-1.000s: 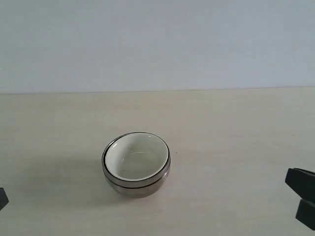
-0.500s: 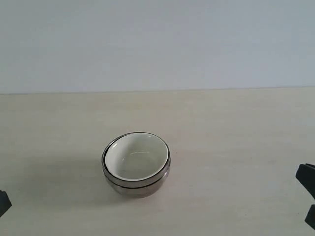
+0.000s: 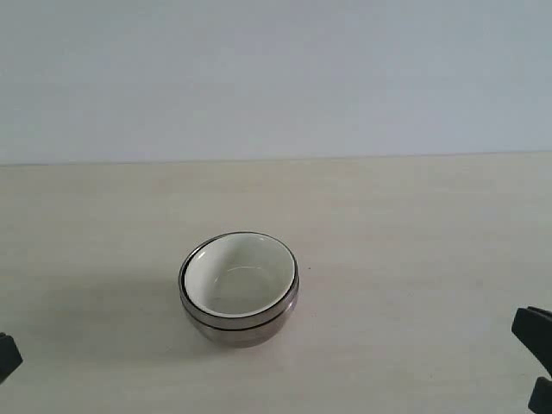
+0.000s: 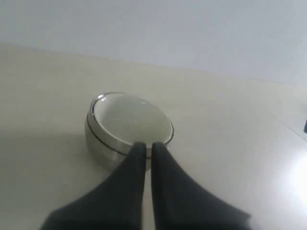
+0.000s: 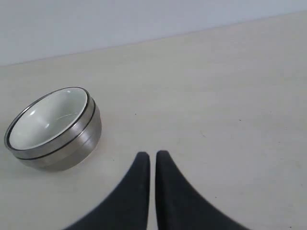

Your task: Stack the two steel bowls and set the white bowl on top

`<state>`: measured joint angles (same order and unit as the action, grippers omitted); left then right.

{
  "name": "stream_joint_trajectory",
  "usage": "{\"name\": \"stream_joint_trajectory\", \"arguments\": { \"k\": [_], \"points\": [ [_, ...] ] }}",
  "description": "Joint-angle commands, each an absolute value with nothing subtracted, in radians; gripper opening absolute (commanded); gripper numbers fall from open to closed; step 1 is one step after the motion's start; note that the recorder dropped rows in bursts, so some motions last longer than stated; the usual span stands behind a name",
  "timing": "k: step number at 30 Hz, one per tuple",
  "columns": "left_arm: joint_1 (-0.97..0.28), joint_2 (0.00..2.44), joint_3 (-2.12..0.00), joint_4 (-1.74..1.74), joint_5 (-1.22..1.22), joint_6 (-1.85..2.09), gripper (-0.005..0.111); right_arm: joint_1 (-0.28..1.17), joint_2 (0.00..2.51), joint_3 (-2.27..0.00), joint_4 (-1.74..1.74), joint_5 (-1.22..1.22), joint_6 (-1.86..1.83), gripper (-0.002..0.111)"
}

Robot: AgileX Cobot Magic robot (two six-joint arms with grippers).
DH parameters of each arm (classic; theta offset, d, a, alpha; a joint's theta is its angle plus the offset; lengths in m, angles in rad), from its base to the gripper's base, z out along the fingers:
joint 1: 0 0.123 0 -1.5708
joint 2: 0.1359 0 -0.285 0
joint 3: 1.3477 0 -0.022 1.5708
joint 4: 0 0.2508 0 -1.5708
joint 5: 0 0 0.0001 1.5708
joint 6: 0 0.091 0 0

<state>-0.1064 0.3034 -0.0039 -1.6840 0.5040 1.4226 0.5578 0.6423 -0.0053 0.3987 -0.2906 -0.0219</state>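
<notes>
The two steel bowls (image 3: 243,328) sit nested in the middle of the table, showing as one shiny wall with a dark line under the rim band (image 5: 72,139). Inside them rests the white bowl (image 3: 237,274), its cream inside facing up (image 5: 45,117) (image 4: 129,117). My left gripper (image 4: 148,146) is shut and empty, and in its wrist view its tips overlap the stack's near edge. My right gripper (image 5: 152,155) is shut and empty, well apart from the stack. In the exterior view only dark parts of both show at the lower corners.
The pale beige table (image 3: 414,233) runs back to a plain light wall (image 3: 276,78). Nothing else stands on the table in these views.
The right gripper has barely moved at the lower right corner of the exterior view. The left one has barely shifted. The bowl stack has not moved.
</notes>
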Motion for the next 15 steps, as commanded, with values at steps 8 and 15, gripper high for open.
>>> {"name": "stream_joint_trajectory", "arguments": {
  "k": [8,15],
  "points": [
    [0.047,0.0,0.0,-1.702,0.383,1.428,0.004,0.559,0.64,0.0,0.39,-0.292,-0.026,0.0],
    [0.073,0.0,0.0,-1.744,0.127,1.428,0.004,0.559,0.64,0.0,0.39,-0.292,-0.026,0.0]
  ]
}}
